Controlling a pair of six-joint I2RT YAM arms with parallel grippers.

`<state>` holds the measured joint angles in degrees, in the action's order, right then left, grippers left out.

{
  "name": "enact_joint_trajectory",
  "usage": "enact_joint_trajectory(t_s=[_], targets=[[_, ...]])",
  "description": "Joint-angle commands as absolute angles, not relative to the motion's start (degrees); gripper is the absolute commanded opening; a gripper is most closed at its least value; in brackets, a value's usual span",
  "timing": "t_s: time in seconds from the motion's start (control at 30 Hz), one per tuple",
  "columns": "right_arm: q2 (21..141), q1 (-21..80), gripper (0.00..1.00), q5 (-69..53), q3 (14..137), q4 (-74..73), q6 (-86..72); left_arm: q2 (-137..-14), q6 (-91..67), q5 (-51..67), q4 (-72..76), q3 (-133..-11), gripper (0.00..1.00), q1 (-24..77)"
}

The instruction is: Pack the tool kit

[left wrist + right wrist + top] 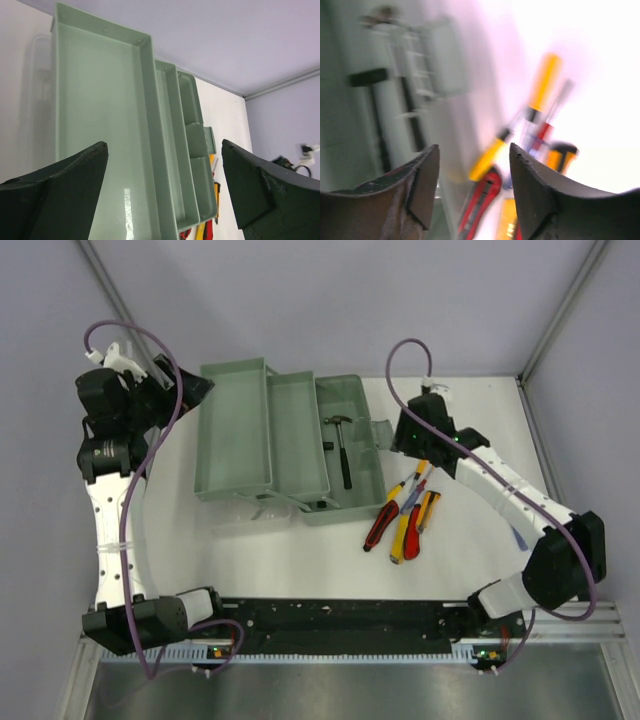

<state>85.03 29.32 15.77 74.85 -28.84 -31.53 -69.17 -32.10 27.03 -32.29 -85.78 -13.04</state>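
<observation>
On the white table (300,570), the toolbox (240,440) stands open at centre, with loose tools to its right.

At the left edge, the left fingers (192,388) hang spread wide and empty by the box's far left corner, and the left arm fills the narrow strip beside the wall. The grey-green trays are fanned out in steps close to the back wall, with bare table in front; a clear plastic piece (250,510) lies against the near side. A black hammer (344,455) lies in the right-hand compartment. The right fingers (408,443) hover parted, gripping nothing, at the box's right rim. Just beyond, a red box cutter and screwdrivers (408,525) lie bunched beside the right arm.
</observation>
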Motion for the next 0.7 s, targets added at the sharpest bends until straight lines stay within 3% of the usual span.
enact_joint_trajectory(t_s=[0.0,0.13,0.3,0.67], targets=[[78.9,22.7,0.62,20.2,63.4,-36.0,-36.8,-68.6,-34.7,35.7,-26.2,-85.2,0.98,-12.7],[77.7,20.8,0.66,17.9,57.0,-36.4,-39.5,-68.9,-38.9,43.1,-20.5,-81.5,0.98,-12.7],[81.9,20.5,0.66,16.8,53.6,-36.3,-43.1,-68.4,-39.3,44.1,-19.6,-81.0,0.98,-11.7],[91.9,19.5,0.53,15.9,53.4,-32.1,-43.3,-67.1,-38.2,43.4,-21.6,-80.5,0.98,-11.5]])
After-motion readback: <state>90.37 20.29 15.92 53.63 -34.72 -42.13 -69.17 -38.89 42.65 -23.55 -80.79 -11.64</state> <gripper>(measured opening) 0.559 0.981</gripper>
